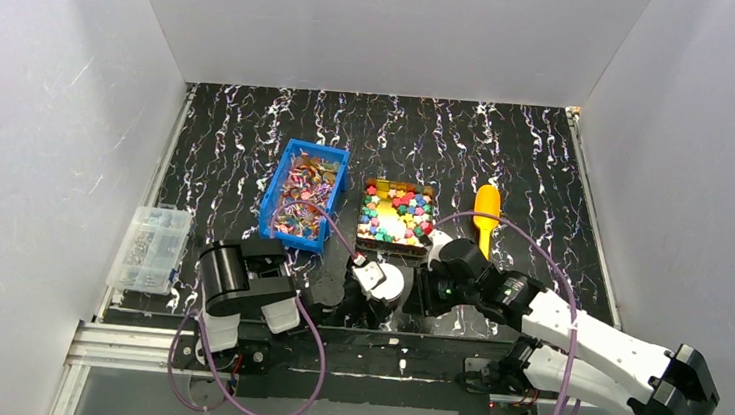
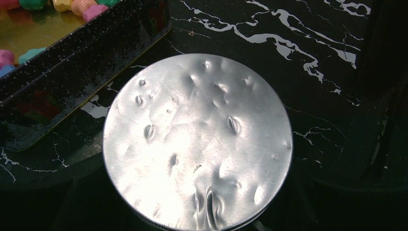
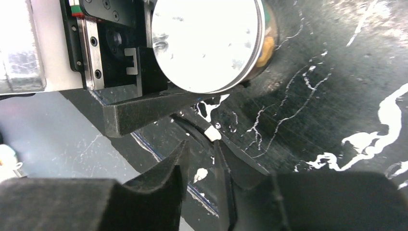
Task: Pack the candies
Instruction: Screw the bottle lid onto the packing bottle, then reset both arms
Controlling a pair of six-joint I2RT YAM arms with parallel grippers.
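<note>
Flat shiny-wrapped candies (image 1: 302,194) fill a blue bin (image 1: 281,175). Chunky multicoloured candies (image 1: 398,210) lie in a black tray (image 1: 364,229), whose corner (image 2: 72,53) shows in the left wrist view. My left gripper (image 1: 377,277) holds a round clear jar with a dented silver lid (image 2: 197,144) just in front of the tray. One of its black fingers (image 3: 144,113) lies along the side of the jar (image 3: 207,43). My right gripper (image 3: 202,147) hovers low over the table just right of the jar, its jaws a narrow gap apart with nothing between them.
A yellow scoop (image 1: 486,213) lies to the right of the tray. A clear plastic box (image 1: 149,247) sits at the table's left edge. A dark curved strip with a white tip (image 3: 211,134) lies on the table just ahead of my right fingers.
</note>
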